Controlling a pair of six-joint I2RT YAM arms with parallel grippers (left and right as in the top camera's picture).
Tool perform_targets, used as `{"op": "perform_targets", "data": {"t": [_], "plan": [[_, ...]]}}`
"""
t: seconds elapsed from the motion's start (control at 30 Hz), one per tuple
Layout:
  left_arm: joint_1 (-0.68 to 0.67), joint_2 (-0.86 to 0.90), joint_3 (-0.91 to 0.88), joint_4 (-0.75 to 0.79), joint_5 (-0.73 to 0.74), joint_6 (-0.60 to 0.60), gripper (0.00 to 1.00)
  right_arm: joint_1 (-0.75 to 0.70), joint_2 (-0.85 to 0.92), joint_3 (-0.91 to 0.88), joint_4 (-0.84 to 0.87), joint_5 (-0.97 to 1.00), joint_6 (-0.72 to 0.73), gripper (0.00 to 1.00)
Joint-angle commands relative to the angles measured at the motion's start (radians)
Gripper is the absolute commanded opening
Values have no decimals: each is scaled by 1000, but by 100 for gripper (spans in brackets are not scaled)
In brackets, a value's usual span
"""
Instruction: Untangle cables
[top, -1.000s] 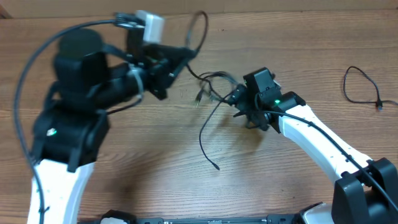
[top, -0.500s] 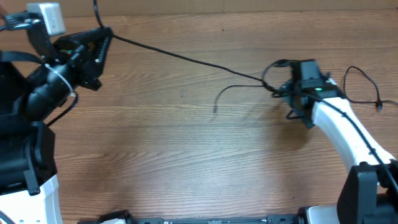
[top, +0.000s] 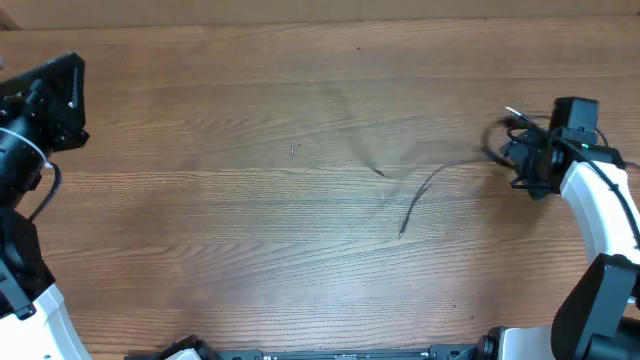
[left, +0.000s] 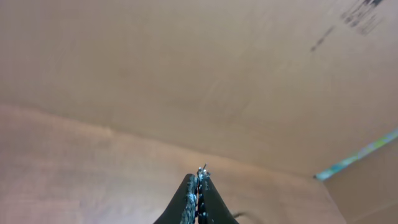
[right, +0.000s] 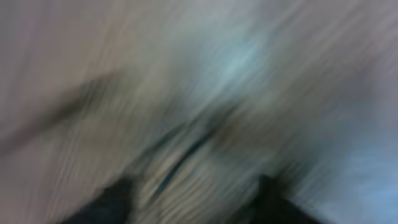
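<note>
Table (top: 250, 260): wood-grain top, seen from overhead, with one arm at each side edge.

Left arm (top: 20, 200): at the far left edge of the table, well apart from the cables. Left gripper (left: 199, 190): clenched, with the two fingers (left: 188, 196) pressed flat together along their length. A tiny shiny speck sits at the very tip; what it is cannot be told. No cord is seen running from this gripper. The gripper faces a cardboard wall (left: 186, 74) bearing a teal tape strip (left: 357, 155).

Right arm (top: 600, 200): white, reaching in from the lower right corner. Right gripper (top: 522, 165): near the right edge. Its wrist view is blurred throughout and the overhead view hides the jaws, but through the blur it is partly open; I cannot tell whether it is closing.

Cables (top: 418, 196): thin black cords bunched in small loops touching the right gripper. One strand trails leftward from there in a loose curve, its free end lying on the table right of centre. A faint blurred streak shows just left of that strand.
</note>
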Motion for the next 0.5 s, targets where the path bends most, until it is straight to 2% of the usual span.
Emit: {"op": "perform_targets", "data": {"t": [0.0, 0.07, 0.23, 0.27, 0.33, 0.37, 0.43, 0.47], "plan": [[-13, 40, 24, -46, -6, -6, 4, 34, -3, 6, -4, -489, -235, 16], [-28, 68, 24, -76, -2, -6, 4, 61, -9, 7, -18, -582, -279, 4], [-77, 127, 24, -107, -2, -6, 4, 144, -47, 7, -44, -829, -453, 4], [-92, 137, 24, -109, -2, -6, 5, 159, -54, 7, -43, -853, -489, 4], [-125, 154, 24, -109, -2, -6, 7, 183, -64, 7, -33, -773, -519, 4], [-144, 163, 24, -109, -3, -6, 8, 187, -64, 7, -25, -661, -489, 11], [-182, 177, 24, -109, -3, -5, 13, 187, -60, 7, -18, -362, -332, 49], [-200, 184, 24, -109, -4, -2, 15, 185, -58, 7, -17, -226, -256, 64]]}}
